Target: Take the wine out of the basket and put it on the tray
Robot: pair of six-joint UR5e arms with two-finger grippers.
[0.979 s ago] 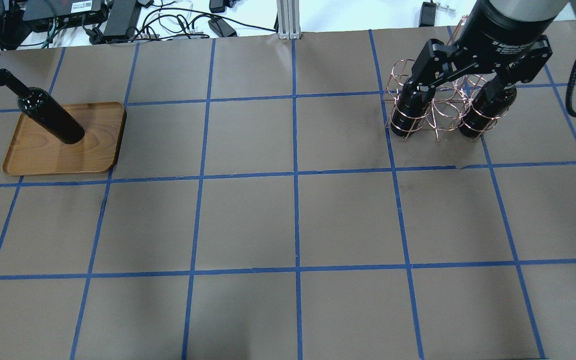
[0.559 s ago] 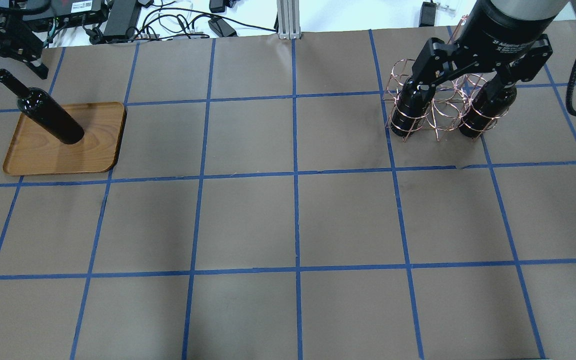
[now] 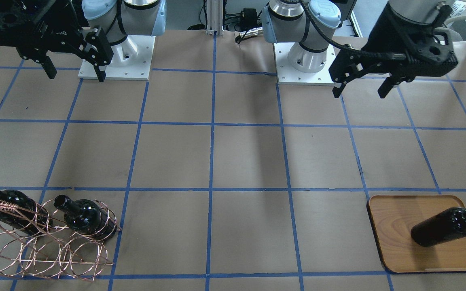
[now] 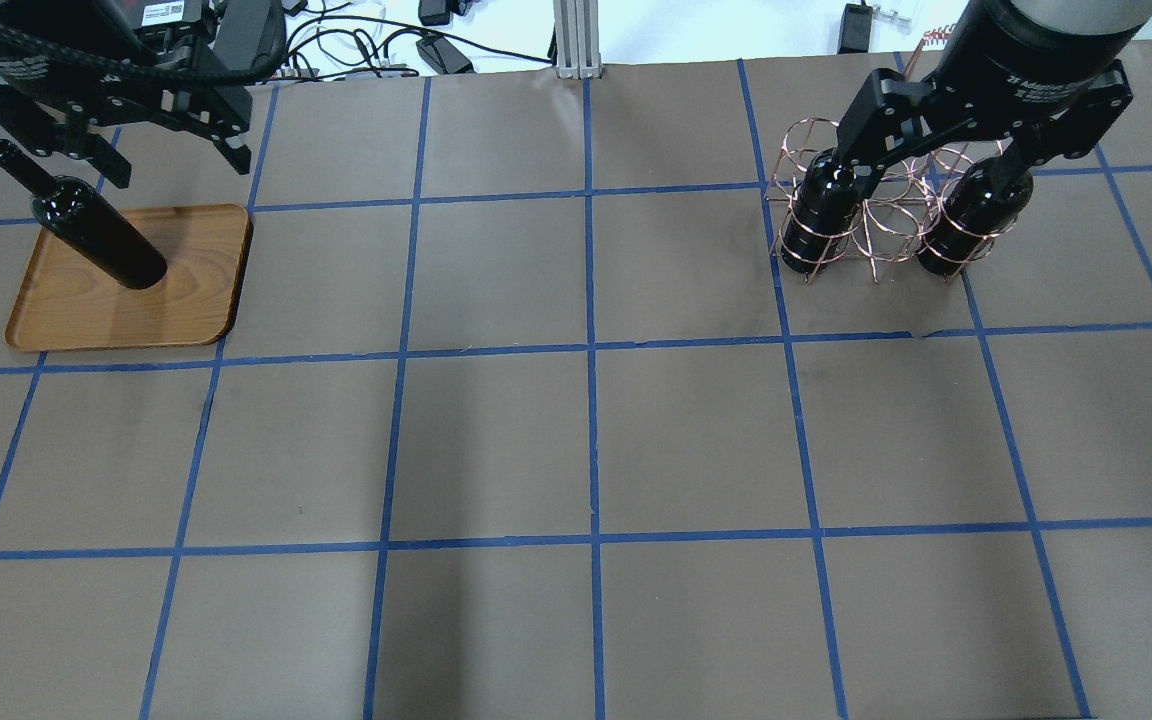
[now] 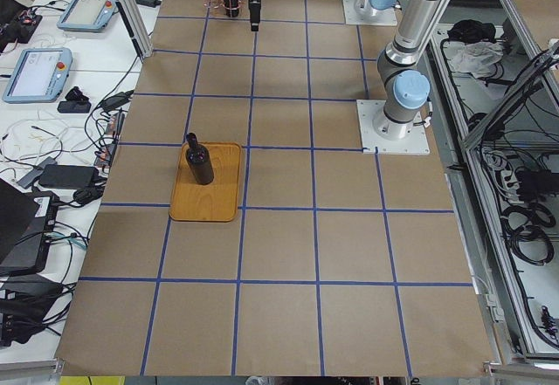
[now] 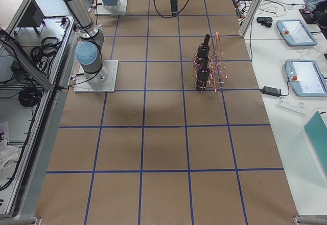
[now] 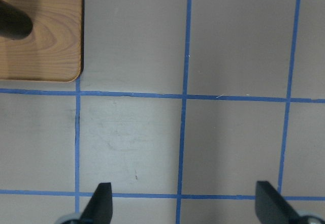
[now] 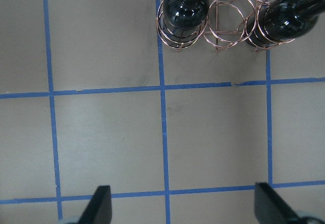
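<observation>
bottle (image 4: pixel 101 240) stands on tray (image 4: pixel 198 300) by desk's left edge, left claw (image 4: pixel 176 172) spread and clear of it; right claw (image 4: pixel 926 172) spread near rack (image 4: pixel 878 222) by right edge.

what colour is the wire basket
Copper-coloured, a shiny pinkish metal; the basket shows best in the exterior front-facing view.

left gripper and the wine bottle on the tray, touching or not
Apart. The front-facing view shows the open left gripper well clear of the wine bottle standing on the tray, with bare table between them.
</observation>
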